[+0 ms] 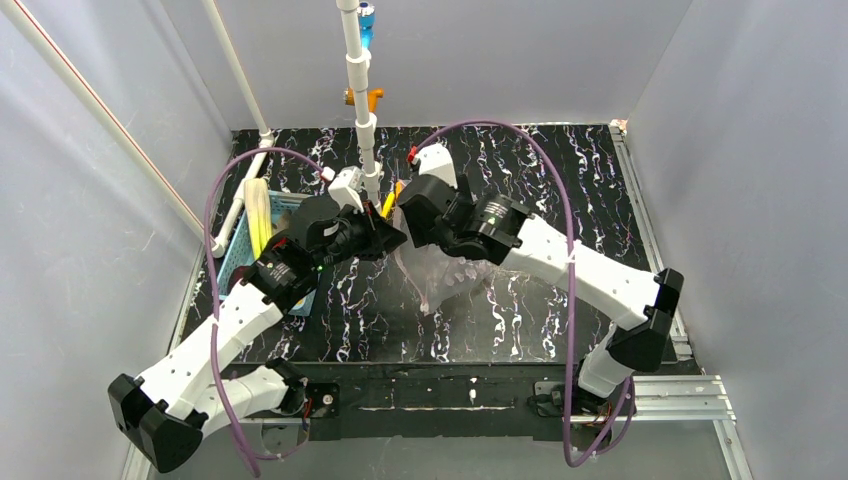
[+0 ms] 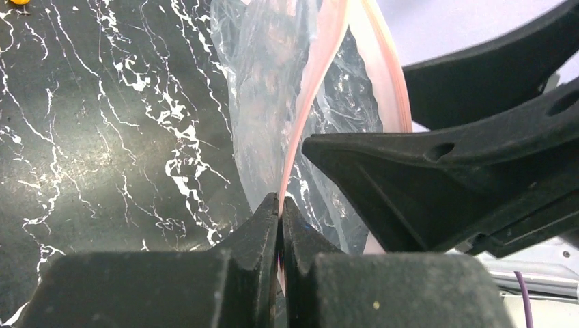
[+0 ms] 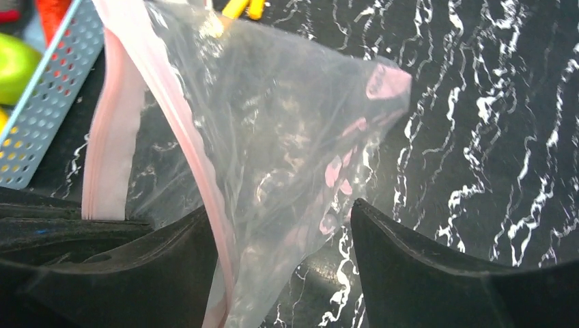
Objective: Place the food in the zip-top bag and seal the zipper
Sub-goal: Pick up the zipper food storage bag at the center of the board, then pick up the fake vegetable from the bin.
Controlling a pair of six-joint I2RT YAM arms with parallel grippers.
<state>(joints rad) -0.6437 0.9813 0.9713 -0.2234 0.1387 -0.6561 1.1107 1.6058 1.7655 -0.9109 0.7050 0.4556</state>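
Note:
The clear zip-top bag point(image 1: 445, 275) hangs lifted between my two grippers, its lower part drooping to the table. My left gripper point(image 2: 280, 199) is shut on the pinkish-red zipper strip point(image 2: 307, 89) at one end of the mouth. My right gripper point(image 3: 280, 208) is open, with one lip of the bag point(image 3: 273, 137) and its zipper strip point(image 3: 181, 116) hanging between the fingers, close to the left finger. In the top view the left gripper point(image 1: 390, 238) and right gripper point(image 1: 405, 208) almost touch. A green apple point(image 3: 13, 61) and a long leek point(image 1: 260, 215) lie in the basket. No food shows inside the bag.
The light-blue mesh basket point(image 1: 240, 255) stands at the left, also seen in the right wrist view point(image 3: 48, 102), with a red piece point(image 3: 54, 10) in it. A small yellow piece point(image 3: 235, 7) lies on the marbled table behind the bag. A white pole point(image 1: 362, 110) rises just behind the grippers.

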